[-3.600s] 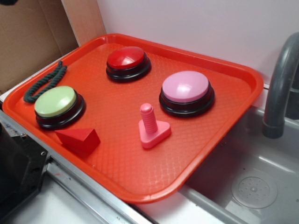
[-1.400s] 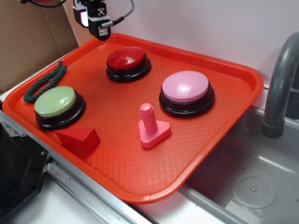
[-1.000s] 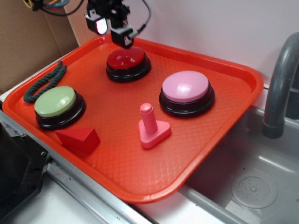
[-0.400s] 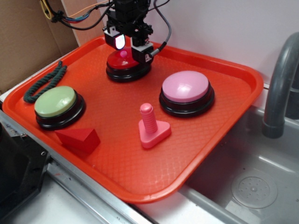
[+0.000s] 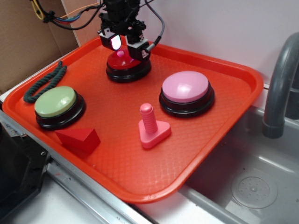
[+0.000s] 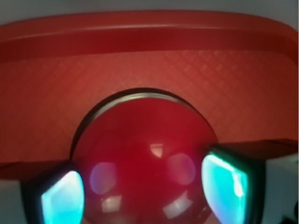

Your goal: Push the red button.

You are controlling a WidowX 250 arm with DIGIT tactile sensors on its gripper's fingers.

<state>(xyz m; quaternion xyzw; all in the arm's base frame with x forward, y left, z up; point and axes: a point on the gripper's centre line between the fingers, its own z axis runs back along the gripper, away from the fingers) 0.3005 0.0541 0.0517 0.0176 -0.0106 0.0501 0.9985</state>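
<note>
Red button sits between the spread jaws; directly beneath.

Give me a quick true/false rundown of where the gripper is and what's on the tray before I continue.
1. The gripper is over the red button. True.
2. The gripper's fingers are shut tight together. False: in the wrist view they stand apart, one on each side of the dome.
3. The pink button sits right of the red one in the exterior view. True.
4. The green rope lies in the sink. False: it lies on the tray, beside the green button.
5. The pink screw stands upright. True.
</note>
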